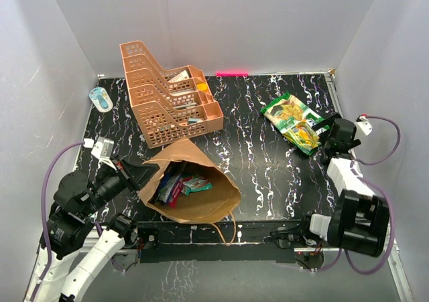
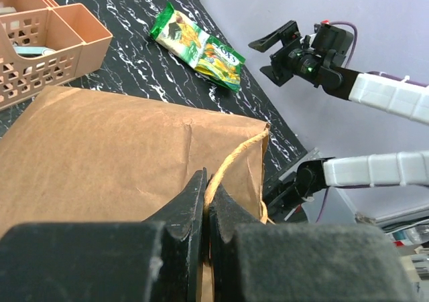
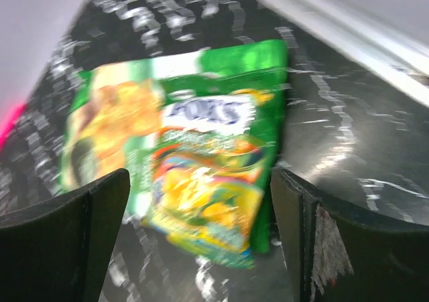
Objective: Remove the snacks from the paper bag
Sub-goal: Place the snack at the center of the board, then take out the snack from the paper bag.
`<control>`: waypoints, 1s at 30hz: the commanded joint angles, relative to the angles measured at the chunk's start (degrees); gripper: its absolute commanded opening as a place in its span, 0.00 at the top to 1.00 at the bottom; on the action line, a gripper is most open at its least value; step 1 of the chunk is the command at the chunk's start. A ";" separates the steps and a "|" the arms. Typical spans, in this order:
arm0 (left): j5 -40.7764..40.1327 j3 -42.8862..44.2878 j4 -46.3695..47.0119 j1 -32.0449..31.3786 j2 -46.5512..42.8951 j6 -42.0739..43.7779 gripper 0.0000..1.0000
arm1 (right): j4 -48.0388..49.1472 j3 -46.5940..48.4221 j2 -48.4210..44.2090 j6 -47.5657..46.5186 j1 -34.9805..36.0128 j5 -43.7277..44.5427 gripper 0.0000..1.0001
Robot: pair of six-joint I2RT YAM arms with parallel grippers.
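The brown paper bag (image 1: 201, 207) lies on its side at the table's near left, its mouth toward the near side. Snacks (image 1: 179, 185) in colourful wrappers show inside the mouth. My left gripper (image 2: 206, 188) is shut on the bag's twine handle (image 2: 236, 156) at the rim; in the top view it (image 1: 137, 175) sits at the bag's left edge. Two green snack packets (image 1: 293, 120) lie on the table at the back right. My right gripper (image 3: 200, 181) is open just over them, its jaws either side of the smaller packet (image 3: 208, 205), not touching it.
An orange tiered tray rack (image 1: 167, 98) with small oddments stands behind the bag. A small blue and white object (image 1: 102, 99) sits at the far left edge. White walls close in the table on three sides.
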 commanded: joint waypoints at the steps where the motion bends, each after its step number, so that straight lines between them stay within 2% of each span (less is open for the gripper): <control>1: 2.25 0.69 0.39 -0.15 0.83 -3.59 1.00 | 0.88 1.47 -8.12 -2.55 1.98 -20.31 0.09; 3: 5.25 -0.33 1.49 -0.13 1.18 -6.03 1.00 | 1.25 1.85 -11.51 -4.65 7.86 -25.37 0.10; 7: 8.65 -0.96 0.62 -0.16 1.97 -8.80 1.00 | -4.80 5.96 -17.22 -11.51 25.52 -24.21 0.09; 9: 7.09 -0.39 -0.72 -0.15 0.64 -9.68 1.00 | -7.84 7.93 -19.03 -12.01 32.59 -23.48 0.09; 12: 6.49 -2.55 1.19 -0.15 -2.96 -12.01 1.00 | -6.67 8.46 -21.95 -14.18 44.27 -27.28 0.11; 15: 8.53 -4.92 4.47 -0.16 -4.04 -13.29 1.00 | -6.33 9.86 -25.22 -21.48 52.96 -28.78 0.12; 16: 9.57 -5.15 4.38 -0.16 -3.63 -12.75 1.00 | -7.13 10.69 -26.09 -24.35 54.54 -29.98 0.13; 19: 10.52 -3.30 0.21 -0.16 -1.19 -8.79 1.00 | -8.93 11.32 -27.82 -39.11 56.67 -47.50 0.18; 22: 10.36 -1.16 -2.71 -0.13 0.55 -5.48 1.00 | -7.12 9.33 -30.90 -47.85 59.08 -50.57 0.20; 23: 10.34 -0.59 -3.22 -0.09 0.71 -4.53 1.00 | -6.36 8.29 -31.86 -51.92 59.75 -54.01 0.23; 25: 10.31 0.28 -3.62 -0.16 1.00 -3.35 1.00 | -4.17 5.37 -33.74 -61.97 61.15 -62.29 0.36; 26: 10.50 0.37 -3.56 -0.11 1.01 -2.97 1.00 | -2.21 3.84 -34.33 -65.25 61.87 -64.70 0.37; 28: 11.46 0.27 -3.06 -0.15 1.06 -2.45 1.00 | 2.19 2.43 -33.22 -66.58 63.66 -63.11 0.36; 30: 12.08 0.63 -3.70 -0.16 1.29 -1.33 1.00 | -1.05 5.68 -29.01 -71.09 65.96 -60.51 0.38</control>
